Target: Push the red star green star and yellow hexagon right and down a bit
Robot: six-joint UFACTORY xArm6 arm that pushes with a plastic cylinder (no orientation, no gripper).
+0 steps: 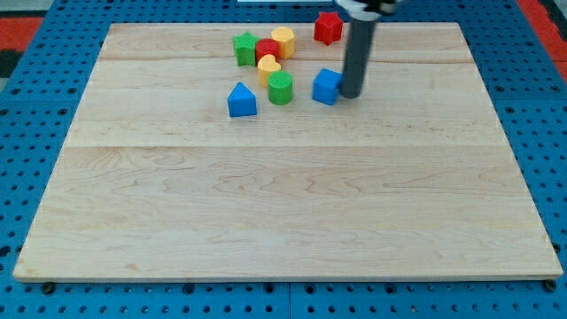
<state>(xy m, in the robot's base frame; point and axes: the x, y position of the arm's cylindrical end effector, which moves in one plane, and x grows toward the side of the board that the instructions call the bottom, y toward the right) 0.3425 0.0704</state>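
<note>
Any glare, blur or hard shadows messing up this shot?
Camera view: light is even, no glare on the wooden board; blocks cast only faint shadows; edges look sharp. My tip sits just right of the blue cube, readable.

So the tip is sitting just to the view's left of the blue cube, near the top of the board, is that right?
Not quite: the camera view shows my tip just to the view's right of the blue cube, near the top of the board.
</note>
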